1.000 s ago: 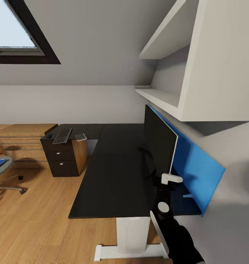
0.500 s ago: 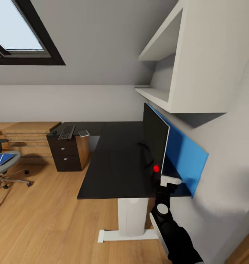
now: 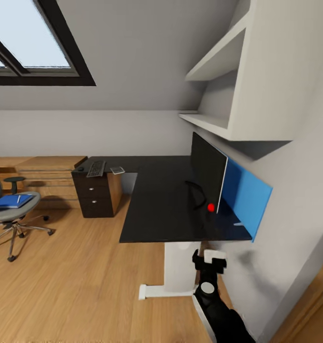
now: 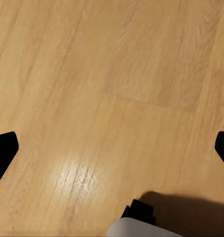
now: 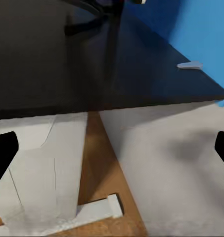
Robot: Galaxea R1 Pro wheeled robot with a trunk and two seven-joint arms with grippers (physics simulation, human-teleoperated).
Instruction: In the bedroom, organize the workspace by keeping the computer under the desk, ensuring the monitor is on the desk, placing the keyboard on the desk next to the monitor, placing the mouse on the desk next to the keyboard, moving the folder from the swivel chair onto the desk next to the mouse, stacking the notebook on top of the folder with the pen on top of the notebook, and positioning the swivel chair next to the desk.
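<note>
Monitor [image 3: 208,171] is already on the desk [image 3: 166,205], standing against the blue back panel [image 3: 244,195], just above and ahead of the right claw [image 3: 209,259]. That claw is held low, in front of the desk's near edge, beside the white leg [image 3: 178,267]. In the right wrist view both fingertips sit at the far frame edges, so the jaws are spread wide with nothing between them. The left claw [image 4: 112,148] is likewise spread and empty, pointed at bare wood floor [image 4: 112,98].

Keyboard [image 3: 96,168], mouse [image 3: 80,169] and notebook [image 3: 117,170] are seen well off to the claw's left, on the far wing over the drawer unit [image 3: 92,195]. Folder [image 3: 9,201] lies on the chair [image 3: 11,209] seat, farther left still, with a thin pale stick on it, probably the pen. The computer cannot be made out.

Step in hand is judged to be repositioning toward those items. To do it well:
- right arm should be kept tucked low so the desk edge and monitor stand are not clipped during the turn
- far wing should be approached square-on, so the keyboard can be gripped across its short side
- chair should be left unbumped until the folder is lifted off
</note>
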